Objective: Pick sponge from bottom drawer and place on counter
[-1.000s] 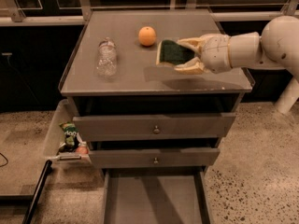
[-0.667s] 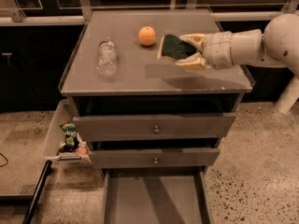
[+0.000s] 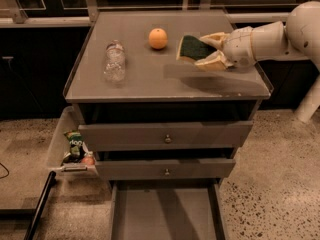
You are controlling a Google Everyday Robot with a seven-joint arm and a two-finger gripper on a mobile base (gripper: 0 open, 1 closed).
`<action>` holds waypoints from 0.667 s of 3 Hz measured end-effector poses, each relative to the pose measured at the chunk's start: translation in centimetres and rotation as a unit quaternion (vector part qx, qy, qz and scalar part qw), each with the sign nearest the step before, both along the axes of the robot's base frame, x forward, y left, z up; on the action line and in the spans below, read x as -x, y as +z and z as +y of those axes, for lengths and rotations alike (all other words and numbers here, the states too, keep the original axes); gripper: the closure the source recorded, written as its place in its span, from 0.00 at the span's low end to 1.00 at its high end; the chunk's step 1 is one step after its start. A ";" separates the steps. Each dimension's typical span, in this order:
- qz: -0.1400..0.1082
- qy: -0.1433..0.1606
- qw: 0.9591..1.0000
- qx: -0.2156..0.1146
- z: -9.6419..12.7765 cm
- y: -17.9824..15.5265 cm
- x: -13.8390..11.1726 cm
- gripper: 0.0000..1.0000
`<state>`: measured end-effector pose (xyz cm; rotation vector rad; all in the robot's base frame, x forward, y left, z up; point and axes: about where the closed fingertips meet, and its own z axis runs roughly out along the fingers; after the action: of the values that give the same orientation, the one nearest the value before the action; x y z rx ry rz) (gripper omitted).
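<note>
Presently, in the camera view, the tool [image 3: 202, 51] reaches in from 3 o'clock over the table [image 3: 150, 81]. Its two pale fingers are clamped on the sponge [image 3: 191, 47], whose dark green face is turned toward the camera. An orange [image 3: 158, 38] sits near the sponge at its 10 o'clock, not touching it. A clear bottle [image 3: 114, 61] lies on its side toward the table's 9 o'clock edge. At 6 o'clock the bottom drawer [image 3: 165, 214] stands pulled out.
</note>
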<state>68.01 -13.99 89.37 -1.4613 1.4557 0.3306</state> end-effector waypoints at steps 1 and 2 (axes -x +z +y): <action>0.060 -0.003 0.998 0.026 -0.8 -2.2 -1.0 1.00; 0.108 0.002 0.993 0.039 -0.7 -5.1 -2.3 1.00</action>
<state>70.35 -14.73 84.30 -1.5280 1.6545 0.4492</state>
